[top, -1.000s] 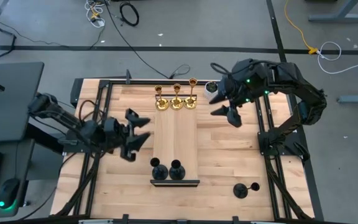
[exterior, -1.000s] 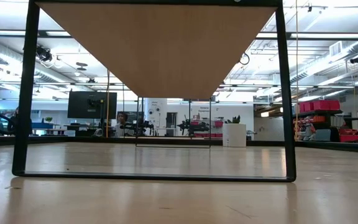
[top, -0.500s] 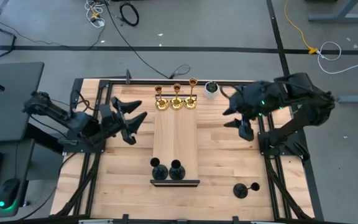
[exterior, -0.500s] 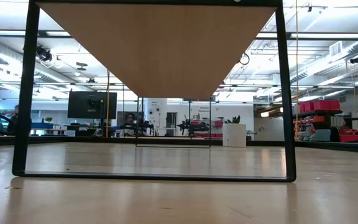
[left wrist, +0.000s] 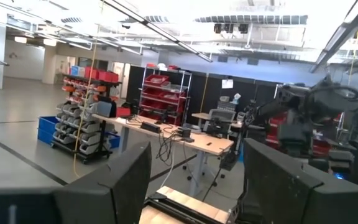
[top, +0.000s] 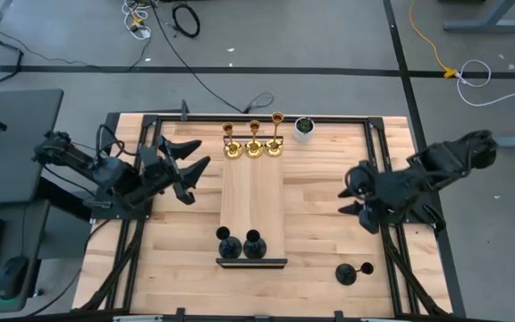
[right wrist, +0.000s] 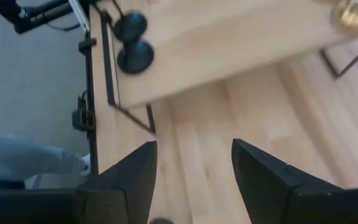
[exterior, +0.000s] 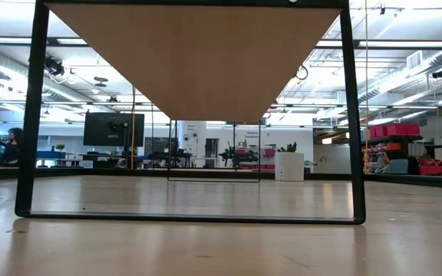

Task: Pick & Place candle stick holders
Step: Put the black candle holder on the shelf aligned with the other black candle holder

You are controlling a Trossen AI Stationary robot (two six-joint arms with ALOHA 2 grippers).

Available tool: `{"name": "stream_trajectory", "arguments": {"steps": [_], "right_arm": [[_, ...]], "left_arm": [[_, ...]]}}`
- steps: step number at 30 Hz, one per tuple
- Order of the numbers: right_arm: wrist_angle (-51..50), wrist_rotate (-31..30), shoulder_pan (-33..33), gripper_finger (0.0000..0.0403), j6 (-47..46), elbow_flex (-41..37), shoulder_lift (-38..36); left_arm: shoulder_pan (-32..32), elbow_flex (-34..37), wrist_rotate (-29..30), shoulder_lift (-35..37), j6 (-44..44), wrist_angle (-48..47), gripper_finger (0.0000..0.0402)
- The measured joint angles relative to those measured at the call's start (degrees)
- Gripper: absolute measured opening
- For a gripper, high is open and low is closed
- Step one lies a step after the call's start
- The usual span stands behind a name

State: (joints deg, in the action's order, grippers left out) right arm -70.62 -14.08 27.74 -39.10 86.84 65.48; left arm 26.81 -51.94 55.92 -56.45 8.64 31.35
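Three gold candle stick holders (top: 254, 143) stand in a row at the far end of a raised wooden board (top: 253, 199). Two black holders (top: 241, 243) stand at its near end; they also show in the right wrist view (right wrist: 132, 40). A third black holder (top: 354, 271) stands on the table at the near right. My left gripper (top: 193, 168) is open and empty, left of the board. My right gripper (top: 354, 204) is open and empty, right of the board.
A small white pot with a dark green centre (top: 304, 128) stands on the table beside the gold holders. Black frame rails (top: 375, 170) run along the table's sides. The low view shows the board's underside (exterior: 194, 54) and its black frame.
My right gripper has drawn back from beside the white pot toward the table's near and right edges, staying open. My left gripper has gone toward the far and left edges and turned, also open. The holders have not moved.
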Motion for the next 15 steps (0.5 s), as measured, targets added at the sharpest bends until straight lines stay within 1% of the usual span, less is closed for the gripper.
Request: {"name": "stream_trajectory", "arguments": {"steps": [3, 7, 11, 15], "right_arm": [[0.3, -0.2, 2.6, 0.0208, -2.1, -5.8, -4.0], [0.6, 0.0, 7.0, 0.0208, -2.4, -11.6, -9.7], [1.0, 0.1, 12.6, 0.0208, -2.5, -15.5, -15.6], [3.5, 0.0, 17.3, 0.0208, -2.4, -19.5, -21.6]], "left_arm": [[0.0, 0.0, 0.0, 0.0, 0.1, -1.5, 0.0252], [0.0, 0.0, 0.1, 0.0, 1.9, -1.6, 0.0252], [0.0, 0.0, 4.5, 0.0, 5.3, -1.7, 0.0252], [0.0, 0.0, 8.9, 0.0, 5.5, -1.4, 0.0252]]}}
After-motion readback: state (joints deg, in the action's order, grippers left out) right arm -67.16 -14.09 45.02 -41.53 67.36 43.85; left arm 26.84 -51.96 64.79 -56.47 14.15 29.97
